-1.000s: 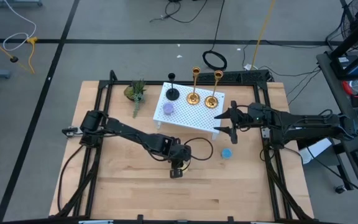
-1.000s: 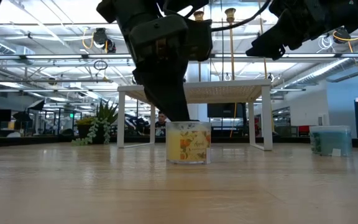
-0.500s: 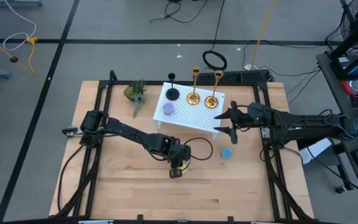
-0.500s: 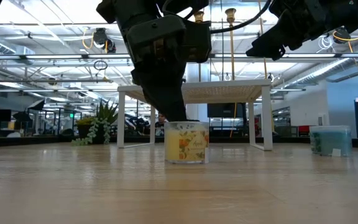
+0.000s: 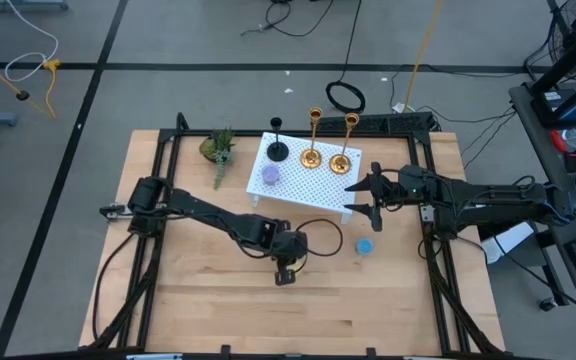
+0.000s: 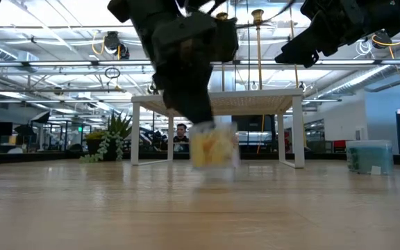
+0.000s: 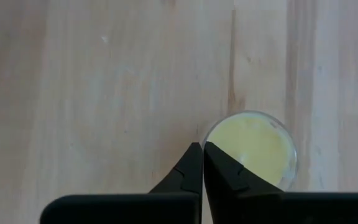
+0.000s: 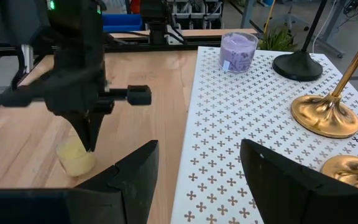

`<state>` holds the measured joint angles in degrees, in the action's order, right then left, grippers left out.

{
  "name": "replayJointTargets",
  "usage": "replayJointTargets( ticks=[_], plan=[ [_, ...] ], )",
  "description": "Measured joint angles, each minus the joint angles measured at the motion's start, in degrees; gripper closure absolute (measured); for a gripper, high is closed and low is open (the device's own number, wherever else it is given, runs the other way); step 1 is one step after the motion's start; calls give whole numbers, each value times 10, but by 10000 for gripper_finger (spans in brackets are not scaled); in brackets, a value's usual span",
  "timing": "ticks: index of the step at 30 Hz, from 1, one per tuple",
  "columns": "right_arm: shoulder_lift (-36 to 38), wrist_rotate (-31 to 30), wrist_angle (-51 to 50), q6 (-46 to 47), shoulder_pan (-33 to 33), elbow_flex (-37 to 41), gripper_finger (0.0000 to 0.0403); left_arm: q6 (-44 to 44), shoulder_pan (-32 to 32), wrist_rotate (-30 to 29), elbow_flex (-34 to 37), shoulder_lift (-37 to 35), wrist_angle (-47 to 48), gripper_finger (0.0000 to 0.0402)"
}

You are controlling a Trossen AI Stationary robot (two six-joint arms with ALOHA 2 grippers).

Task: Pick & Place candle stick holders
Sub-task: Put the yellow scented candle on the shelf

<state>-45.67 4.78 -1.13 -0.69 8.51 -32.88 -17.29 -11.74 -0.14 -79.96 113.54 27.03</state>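
Note:
Two brass candle stick holders and a shorter black one stand on their round bases on the white perforated stand. They also show in the right wrist view, brass and black. My left gripper is shut on a yellow candle jar over the table's middle. My right gripper is open and empty, hovering at the stand's right edge beside the brass holders. My left gripper pinches the jar's rim between its two fingers, one finger over the wax inside and one outside. The fingers come from above, pointing down. The jar hangs upright below them, lifted a little clear of the table.
A purple candle stands on the white stand's near left part. A blue candle sits on the table near the stand's right leg. A small green potted plant is at the far left. Bare wood lies along the table's near side.
My left gripper has shut on the jar and shifted slightly. The yellow candle jar, which stood on the table, is now lifted clear of it and still upright.

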Motion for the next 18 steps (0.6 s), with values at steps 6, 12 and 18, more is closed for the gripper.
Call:
replayJointTargets(
  ticks=[6, 12, 18],
  plan=[
    [0, 0, 0, 0, 0, 0, 179, -31, 1, -35, 0, -50, -12, 398],
    [0, -1, 5, 0, 0, 0, 179, -17, 8, -122, -10, -131, -12, 399],
    [0, -1, 25, 0, 0, 0, 179, 10, 57, -201, -65, -160, -2, 399]
  ],
)
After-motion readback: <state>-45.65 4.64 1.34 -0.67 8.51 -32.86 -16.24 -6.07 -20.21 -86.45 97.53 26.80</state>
